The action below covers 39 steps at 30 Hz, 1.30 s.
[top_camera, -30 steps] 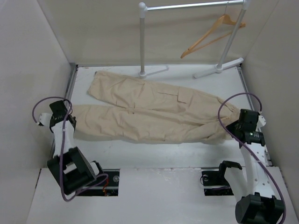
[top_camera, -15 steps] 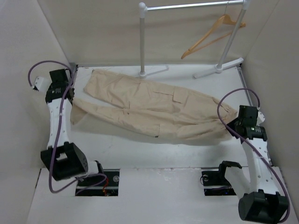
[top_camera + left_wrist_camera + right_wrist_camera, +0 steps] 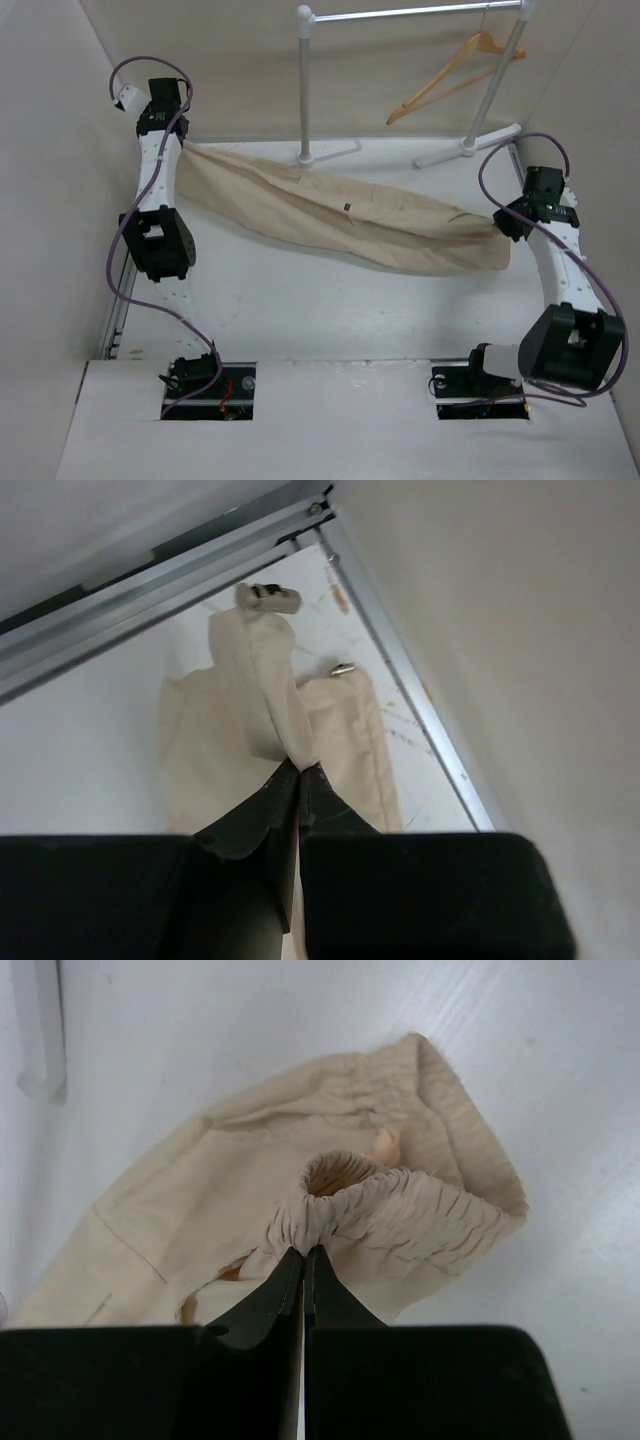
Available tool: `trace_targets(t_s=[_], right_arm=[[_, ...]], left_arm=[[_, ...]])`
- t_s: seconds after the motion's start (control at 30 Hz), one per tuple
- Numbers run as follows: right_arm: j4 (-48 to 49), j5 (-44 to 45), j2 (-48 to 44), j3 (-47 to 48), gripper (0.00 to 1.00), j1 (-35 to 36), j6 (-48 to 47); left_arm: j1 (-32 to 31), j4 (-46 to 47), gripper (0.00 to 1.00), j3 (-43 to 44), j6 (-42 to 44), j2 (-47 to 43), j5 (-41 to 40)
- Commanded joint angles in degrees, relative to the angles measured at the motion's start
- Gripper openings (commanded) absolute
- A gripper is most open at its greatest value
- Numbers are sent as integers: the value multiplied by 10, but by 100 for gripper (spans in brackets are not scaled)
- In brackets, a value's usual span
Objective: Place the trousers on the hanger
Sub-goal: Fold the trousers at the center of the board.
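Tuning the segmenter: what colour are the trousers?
Plain beige trousers, no pattern; clearest in the top external view.

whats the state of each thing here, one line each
trousers, bunched into a long strip, held at both ends
hanger, hanging bare from the rail by its hook
rail, standing upright at the table's far edge
left gripper, jaws shut on one end of the trousers
right gripper, jaws shut on the gathered elastic end

The left gripper [image 3: 300,772] and right gripper [image 3: 303,1255] were cut off by their wrist views' bottom edges, and their dark bodies covered the nearer cloth of the trousers [image 3: 250,720]. From above, the hanger [image 3: 400,110] passed behind a post of the garment rail [image 3: 400,12]; its hook was too thin to make out.
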Motion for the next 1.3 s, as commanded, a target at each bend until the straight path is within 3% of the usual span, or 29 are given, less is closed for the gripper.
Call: trace_targets(t_s=[0.0, 0.17, 0.33, 0.4, 0.5, 0.57, 0.63, 0.77, 0.87, 0.97, 1.03, 1.13, 1.27], right_arm=[[55, 0, 61, 72, 1, -6, 1], [68, -17, 161, 142, 1, -25, -3], [64, -21, 276, 214, 7, -27, 0], [65, -19, 308, 237, 19, -25, 3], [60, -10, 330, 263, 47, -11, -1], [67, 1, 324, 264, 61, 0, -3], [72, 8, 309, 260, 68, 9, -13], [91, 35, 221, 199, 76, 28, -37], [115, 52, 144, 128, 69, 45, -36], [135, 40, 76, 51, 22, 76, -32], [140, 24, 48, 15, 12, 90, -25], [142, 0, 12, -42, 17, 101, -22], [146, -11, -51, -125, 57, 93, -7]], left_arm=[[0, -10, 0, 100, 7, 42, -13], [-3, 28, 1, 170, -4, 116, -4], [-6, 79, 7, 176, -10, 174, -1], [-10, 107, 17, 178, -13, 189, 28], [-11, 159, 39, 154, -9, 176, 62], [-11, 176, 48, 115, -4, 141, 73], [-4, 188, 52, 51, -3, 93, 83], [17, 221, 52, -188, -16, -52, 88], [26, 239, 52, -351, -52, -133, 105], [43, 286, 53, -462, -71, -163, 181], [58, 313, 55, -494, -81, -156, 220], [74, 342, 57, -500, -109, -123, 278], [72, 400, 57, -495, -130, -81, 306]])
